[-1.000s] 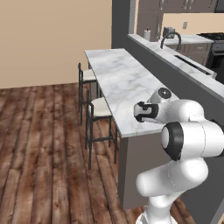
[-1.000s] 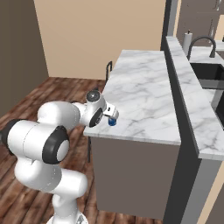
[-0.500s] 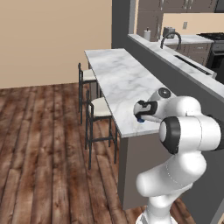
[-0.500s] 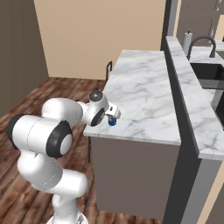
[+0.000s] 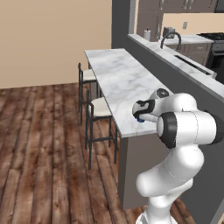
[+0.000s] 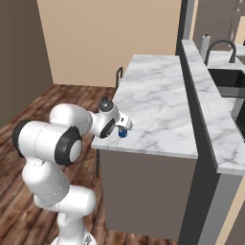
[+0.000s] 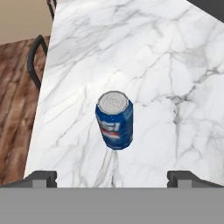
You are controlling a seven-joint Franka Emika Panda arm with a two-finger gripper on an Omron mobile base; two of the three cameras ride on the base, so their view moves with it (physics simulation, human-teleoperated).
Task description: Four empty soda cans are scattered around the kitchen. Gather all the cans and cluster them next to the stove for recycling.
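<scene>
Since tool (image 7: 112, 177) hangs with jaws wide apart, nothing held, blue can (image 7: 114, 119) stands upright on tabletop (image 7: 166, 65) dead ahead at 12 o'clock, centred between tips, near tabletop edge. Straight push forward looks enough.

The soda can (image 7: 114, 120) near the counter's (image 7: 144, 52) front edge is deep blue with a red-and-white emblem band and a silvery grey top. The counter is white marble with grey veins. The floor (image 5: 39, 144) is dark reddish-brown wood plank, the wall (image 5: 52, 39) plain beige, and the stools (image 5: 98, 109) have black frames with pale seats.
</scene>
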